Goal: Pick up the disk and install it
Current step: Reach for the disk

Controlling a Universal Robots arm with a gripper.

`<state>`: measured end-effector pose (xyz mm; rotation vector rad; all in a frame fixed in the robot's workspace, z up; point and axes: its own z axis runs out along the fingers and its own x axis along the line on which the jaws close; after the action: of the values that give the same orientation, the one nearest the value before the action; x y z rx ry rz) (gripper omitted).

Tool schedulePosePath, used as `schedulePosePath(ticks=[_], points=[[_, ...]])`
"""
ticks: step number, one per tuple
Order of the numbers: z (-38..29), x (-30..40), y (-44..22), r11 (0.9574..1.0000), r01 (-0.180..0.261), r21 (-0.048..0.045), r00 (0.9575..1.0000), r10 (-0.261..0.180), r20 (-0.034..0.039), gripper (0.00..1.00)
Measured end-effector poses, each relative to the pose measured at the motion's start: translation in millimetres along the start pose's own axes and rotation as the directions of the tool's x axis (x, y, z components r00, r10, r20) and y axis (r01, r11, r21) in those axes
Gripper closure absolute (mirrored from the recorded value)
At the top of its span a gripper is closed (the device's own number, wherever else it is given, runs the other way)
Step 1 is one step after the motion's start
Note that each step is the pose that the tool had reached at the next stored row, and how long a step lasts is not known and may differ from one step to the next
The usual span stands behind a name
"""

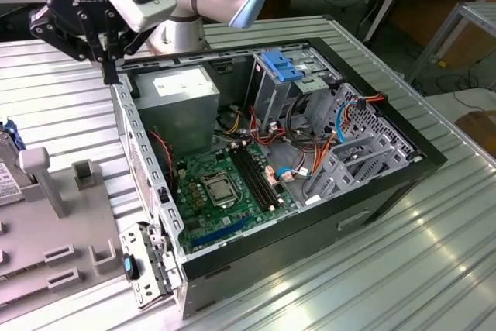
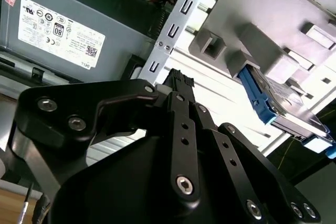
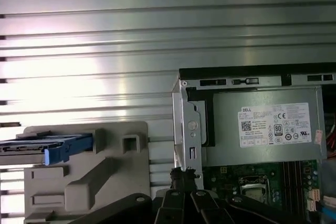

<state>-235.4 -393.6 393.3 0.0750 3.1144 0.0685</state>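
Plainly, we judge the work hardly begun: the disk [image 1: 6, 167] stands on edge in the grey holder [image 1: 54, 230] near the worktop [image 1: 403, 269] edge at the exterior view's left. It is not yet picked up and not yet installed in the open computer case [image 1: 364, 207], so both steps are left. We see the tool [image 1: 108, 75] hanging over the case corner by the grey power supply [image 1: 182, 94], its fingers drawn together on nothing. In both wrist views the disk [image 2: 278, 109] [image 3: 42, 144] looks flat and silvery, framed by bright blue rails with an end tab.
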Motion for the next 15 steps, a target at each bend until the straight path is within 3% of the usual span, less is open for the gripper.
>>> schedulePosePath(ticks=[4, 9, 11, 14, 15], points=[[-0.3, 11.1, -0.5, 0.9999, 0.014, -0.0003, 0.9999, -0.014, -0.0006, 0.89], [-1.2, 46.7, -1.6, 0.9998, 0.018, -0.0005, 0.9998, -0.018, -0.0007, 0.89], [-1.4, 54.2, -1.5, 0.9998, 0.019, -0.0004, 0.9998, -0.019, -0.0009, 0.89], [-1.7, 78.1, 3.4, 0.9998, 0.021, -0.0006, 0.9998, -0.021, -0.0008, 0.89], [-1.9, 92.4, 7.7, 0.9998, 0.022, -0.0005, 0.9998, -0.022, -0.0009, 0.89]])
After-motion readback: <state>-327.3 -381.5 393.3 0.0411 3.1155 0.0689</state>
